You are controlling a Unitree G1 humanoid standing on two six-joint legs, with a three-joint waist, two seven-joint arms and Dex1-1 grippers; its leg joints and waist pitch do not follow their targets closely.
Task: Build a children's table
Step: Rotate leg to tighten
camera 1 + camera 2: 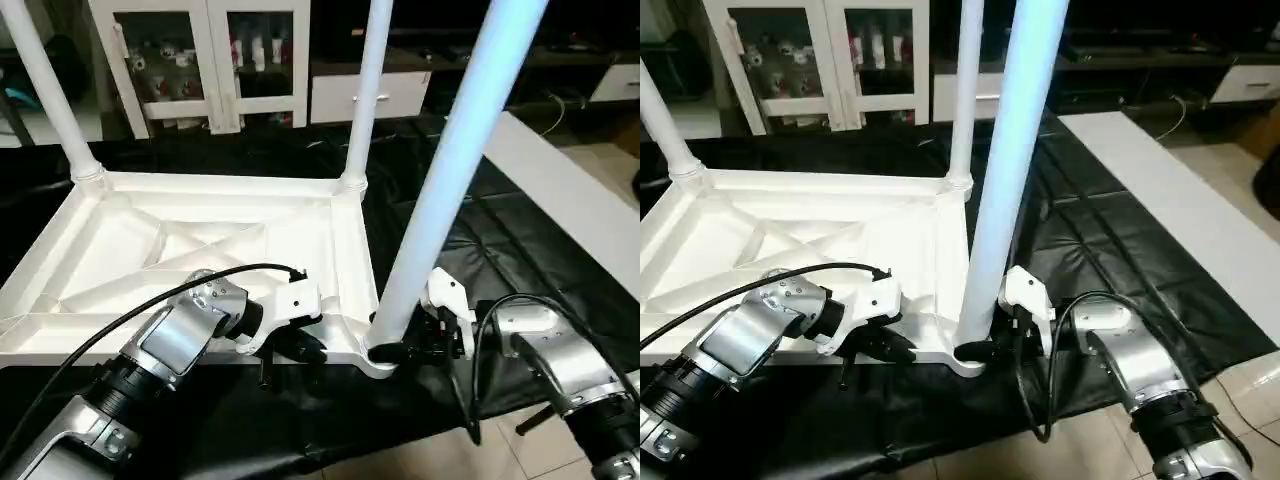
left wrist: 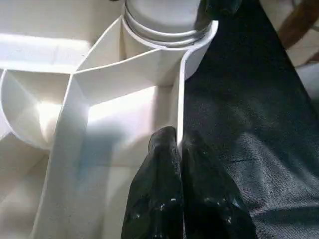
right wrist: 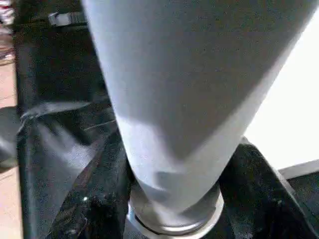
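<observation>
The white tabletop (image 1: 150,250) lies upside down on a black sheet, its X-ribs facing up. Three white legs stand in its corner sockets: far left (image 1: 50,90), far right (image 1: 365,90) and near right (image 1: 440,180). My left gripper (image 1: 285,350) is shut on the thin near rim of the tabletop; in the left wrist view its fingertips (image 2: 169,144) pinch that wall close to the near-right socket (image 2: 169,30). My right gripper (image 1: 400,350) is closed around the near-right leg just above its socket (image 1: 375,358), with a black finger (image 3: 94,209) on either side of the tube.
A flat white board (image 1: 570,200) lies on the black sheet (image 1: 480,250) to the right. A white cabinet with glass doors (image 1: 200,60) stands behind. The sheet's near edge meets tiled floor (image 1: 450,460). A black cable (image 1: 150,300) loops over my left forearm.
</observation>
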